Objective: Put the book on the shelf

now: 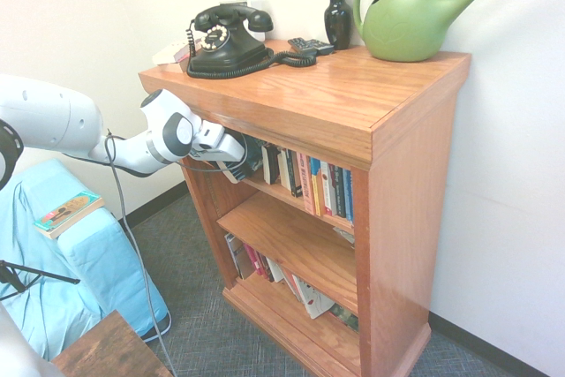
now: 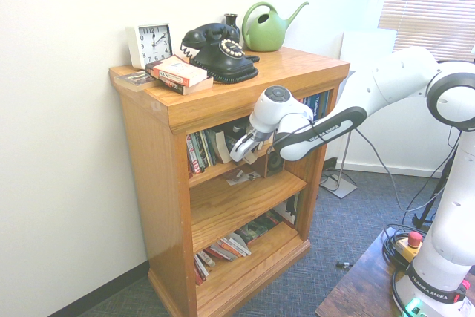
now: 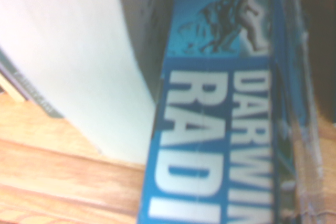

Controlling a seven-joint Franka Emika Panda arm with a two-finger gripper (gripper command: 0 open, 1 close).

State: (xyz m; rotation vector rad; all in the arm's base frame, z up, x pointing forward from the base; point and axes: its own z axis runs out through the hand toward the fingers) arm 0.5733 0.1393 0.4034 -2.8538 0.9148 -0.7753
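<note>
White arm's gripper (image 2: 249, 148) reaches into bookcase, jaws spread, holding nothing. Blue book (image 3: 220, 124) stands upright on top inner shelf (image 2: 215, 172) beside other books (image 1: 322, 184), apparently just placed.

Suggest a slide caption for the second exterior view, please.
Gripper reaching into the bookcase's upper shelf, among upright books.

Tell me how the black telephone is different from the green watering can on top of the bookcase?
The black old-fashioned rotary telephone is dark and low, with a round dial and a curly cord; the green plastic watering can is bright, taller and rounder, with a long thin spout and a looped handle. Both stand on the flat top of the reddish-brown wooden bookcase.
</note>
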